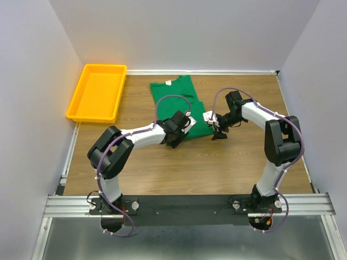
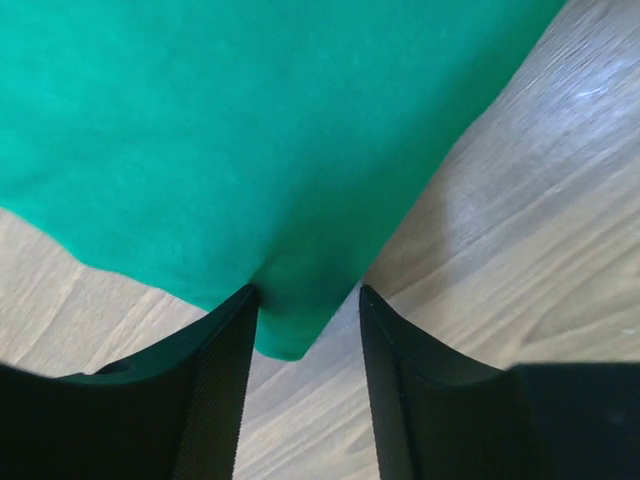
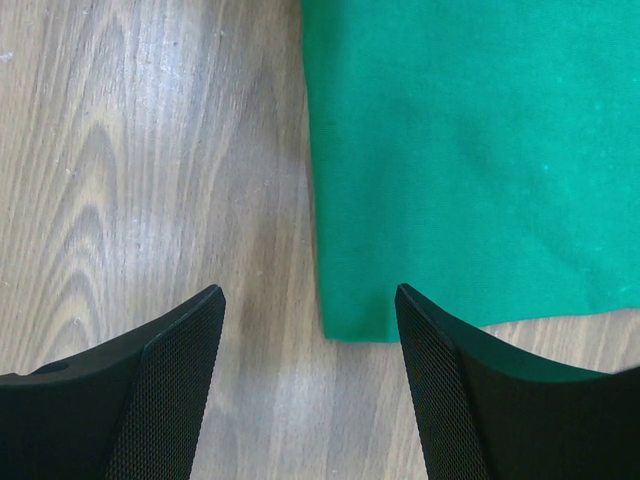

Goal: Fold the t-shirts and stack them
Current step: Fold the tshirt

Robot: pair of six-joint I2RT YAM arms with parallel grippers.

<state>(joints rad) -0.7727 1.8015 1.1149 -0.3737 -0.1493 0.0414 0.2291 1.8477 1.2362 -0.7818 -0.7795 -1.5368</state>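
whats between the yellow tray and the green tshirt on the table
Nothing sits there: the top view shows only a bare strip of wooden table between the yellow tray and the green t-shirt.

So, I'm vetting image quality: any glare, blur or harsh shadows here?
Top external: evenly lit, sharp, only soft shadows. Left wrist: the t-shirt is close and slightly soft, with sheen on the table. Right wrist: pale glare on the table too, cloth edge sharp.
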